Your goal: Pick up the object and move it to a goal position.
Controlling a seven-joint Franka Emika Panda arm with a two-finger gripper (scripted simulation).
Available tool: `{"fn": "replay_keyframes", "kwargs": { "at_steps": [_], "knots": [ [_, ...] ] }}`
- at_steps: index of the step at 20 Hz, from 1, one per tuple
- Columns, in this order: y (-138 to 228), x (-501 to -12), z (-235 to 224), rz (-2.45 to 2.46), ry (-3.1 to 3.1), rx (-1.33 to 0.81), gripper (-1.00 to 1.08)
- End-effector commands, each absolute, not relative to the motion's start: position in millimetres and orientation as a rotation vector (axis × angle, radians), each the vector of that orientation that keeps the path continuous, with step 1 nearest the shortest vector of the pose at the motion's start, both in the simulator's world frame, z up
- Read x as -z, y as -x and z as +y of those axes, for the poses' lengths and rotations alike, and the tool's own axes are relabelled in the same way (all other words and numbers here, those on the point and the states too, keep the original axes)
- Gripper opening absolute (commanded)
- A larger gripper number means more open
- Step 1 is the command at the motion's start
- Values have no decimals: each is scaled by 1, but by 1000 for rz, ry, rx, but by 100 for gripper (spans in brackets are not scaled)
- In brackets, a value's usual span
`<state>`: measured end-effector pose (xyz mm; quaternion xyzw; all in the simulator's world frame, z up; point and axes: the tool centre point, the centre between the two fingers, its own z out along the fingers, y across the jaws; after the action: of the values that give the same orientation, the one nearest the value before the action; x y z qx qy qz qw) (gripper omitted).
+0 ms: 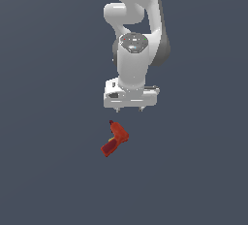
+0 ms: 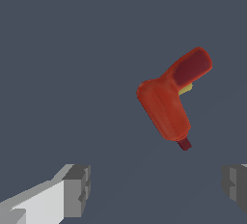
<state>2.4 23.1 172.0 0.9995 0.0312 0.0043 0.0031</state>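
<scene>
Gripper (image 1: pixel 130 108): white, fingers spread apart, holding nothing
Object: small red-orange drill-shaped item (image 1: pixel 115 138) with darker handle, beyond the fingertips, untouched

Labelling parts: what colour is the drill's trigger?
Yellow, a small tab on the drill under the handle, clearest in the wrist view.

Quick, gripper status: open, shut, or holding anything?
Gripper: open, fingers spread wide with nothing between them; the red drill-shaped object lies apart from it, ungrasped.
</scene>
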Motion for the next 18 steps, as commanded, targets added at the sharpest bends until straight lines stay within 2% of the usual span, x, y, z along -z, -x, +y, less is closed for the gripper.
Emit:
{"fn": "replay_keyframes", "kwargs": {
  "at_steps": [1,18],
  "knots": [
    [-2,-172,23,98,-3134,-14,108],
    [-6,-175,19,99,-3140,-30,108]
  ]
}}
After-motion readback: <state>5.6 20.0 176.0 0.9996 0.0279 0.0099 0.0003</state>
